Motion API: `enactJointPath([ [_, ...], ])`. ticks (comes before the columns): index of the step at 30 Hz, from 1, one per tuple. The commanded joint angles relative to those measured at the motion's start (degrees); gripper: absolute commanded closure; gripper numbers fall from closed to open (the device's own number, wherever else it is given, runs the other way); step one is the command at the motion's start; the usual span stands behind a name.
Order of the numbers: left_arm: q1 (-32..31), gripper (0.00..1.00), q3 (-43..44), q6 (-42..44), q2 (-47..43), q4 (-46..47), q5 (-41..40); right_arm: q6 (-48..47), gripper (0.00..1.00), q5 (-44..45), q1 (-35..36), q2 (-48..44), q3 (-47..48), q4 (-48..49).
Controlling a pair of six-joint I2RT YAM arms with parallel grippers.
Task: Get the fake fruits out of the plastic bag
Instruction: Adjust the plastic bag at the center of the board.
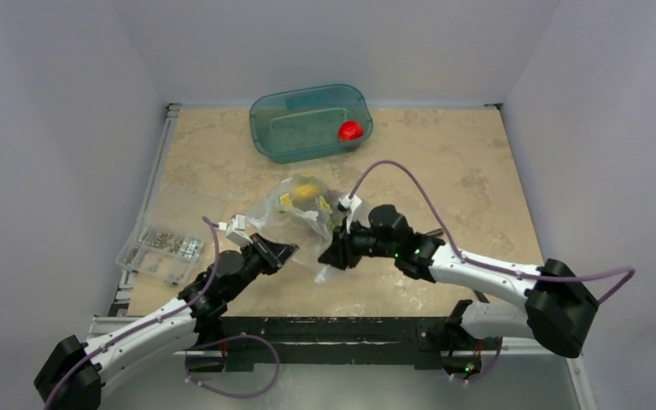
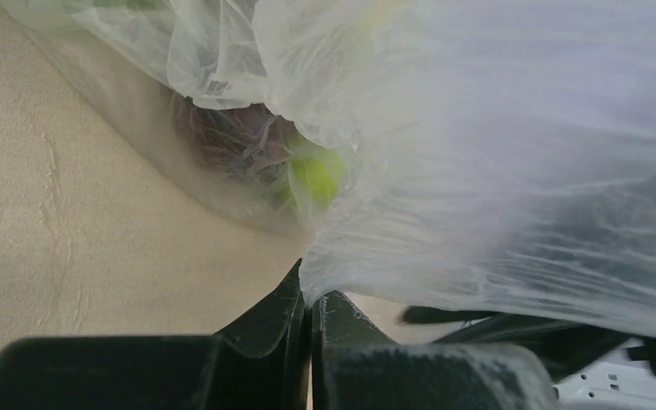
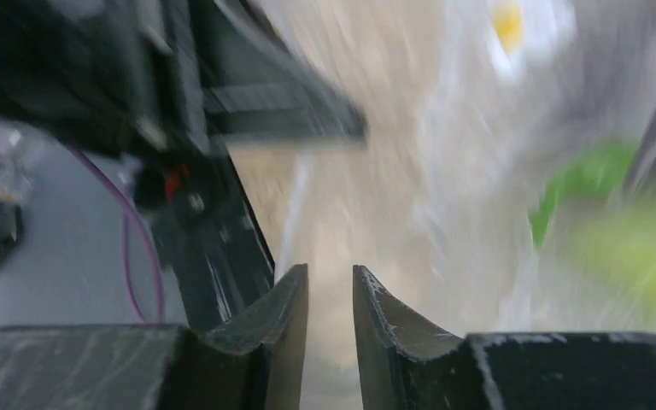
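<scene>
- Plastic, thin and crinkled: the plastic bag (image 1: 286, 224) is bunched at the middle of the table (image 1: 444, 171), between the two grippers and well to the near side of the teal tub (image 1: 299, 132).
- Inside the bag, a rounded yellow fruit (image 1: 306, 188) shows through the far part of the film. The left wrist view shows a purple grape bunch (image 2: 226, 137) with a green fruit (image 2: 318, 175) touching it on the right.
- The left gripper (image 2: 309, 299) is at the bag's near left edge, its jaws pressed together and pinching a fold of the film.
- The right gripper (image 3: 330, 295) is at the bag's near right edge. Its jaws stand narrowly apart and tan table shows through the gap. That view is blurred, with the film just to its right.
- A red fruit (image 1: 350, 130) lies in the right end of the tub.
- A clear box of metal parts (image 1: 158, 248) lies at the left edge of the table.
</scene>
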Motion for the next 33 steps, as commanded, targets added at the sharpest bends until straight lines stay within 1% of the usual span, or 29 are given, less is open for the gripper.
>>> enactJointPath([
  [1, -0.15, 1.00, 2.38, 0.61, -1.84, -0.61, -1.49, 6.92, 0.76, -5.98, 1.01, 3.57, -14.66, 15.66],
  [2, -0.14, 1.00, 2.31, 0.47, -1.98, -1.36, -1.69, 6.29, 0.76, -3.46, 1.03, 4.68, -16.20, 16.17],
  [3, -0.18, 1.00, 2.19, 0.03, -2.08, -2.02, -1.90, 5.33, 0.78, -0.64, 1.03, 5.56, -16.22, 14.62],
  [6, -0.19, 1.00, 1.21, -1.25, -1.90, -3.11, -1.60, 3.13, 0.82, 5.30, 1.03, 5.36, -12.78, 6.63],
  [10, -0.21, 1.00, -0.31, -2.61, -1.90, -2.62, -1.01, 1.59, 0.77, 8.62, 1.03, -1.73, -9.72, 0.37],
  [12, -0.21, 1.00, -0.36, -2.40, -1.98, -2.60, -0.52, 0.18, 0.70, 10.14, 1.01, -5.01, -7.30, -3.11],
  [14, -0.17, 1.00, -0.25, -2.46, -2.14, -2.84, -0.28, -2.03, 0.59, 11.37, 1.05, -6.46, -3.92, -6.72],
  [17, -0.14, 1.00, -0.02, -2.64, -2.56, -2.92, 0.03, -5.06, 0.37, 14.78, 1.03, -4.65, 1.12, -11.12],
  [19, -0.20, 1.00, 0.47, -2.54, -2.78, -3.22, 0.26, -6.55, 0.27, 16.88, 1.03, -1.86, 3.83, -12.23],
  [22, -0.21, 1.00, 1.01, -2.49, -2.56, -3.45, 0.67, -6.86, 0.22, 18.76, 1.03, 2.63, 7.13, -12.15],
  [26, -0.14, 1.00, 1.13, -2.85, -2.06, -3.37, 1.11, -6.53, 0.11, 20.87, 1.18, 8.85, 10.03, -11.37],
  [28, -0.14, 1.00, 1.30, -2.84, -1.84, -3.37, 1.37, -6.30, 0.10, 22.11, 1.59, 12.10, 11.34, -11.15],
  [29, -0.14, 1.00, 1.45, -2.68, -1.75, -3.68, 1.55, -5.83, 0.10, 24.22, 1.72, 13.51, 11.78, -11.25],
  [30, -0.14, 1.00, 1.62, -2.38, -1.85, -4.45, 1.51, -4.55, 0.11, 29.16, 1.69, 14.67, 11.91, -11.63],
  [31, -0.15, 1.00, 1.86, -2.35, -2.02, -5.75, 1.31, -2.26, 0.14, 33.50, 1.73, 15.48, 11.80, -12.06],
  [32, -0.22, 1.00, 2.04, -2.67, -2.54, -7.51, 1.06, -0.13, 0.19, 38.45, 1.48, 15.90, 11.36, -12.09],
  [33, -0.15, 1.00, 2.25, -3.35, -3.12, -9.74, 0.72, 1.15, 0.27, 42.64, 1.13, 15.88, 10.54, -11.73],
])
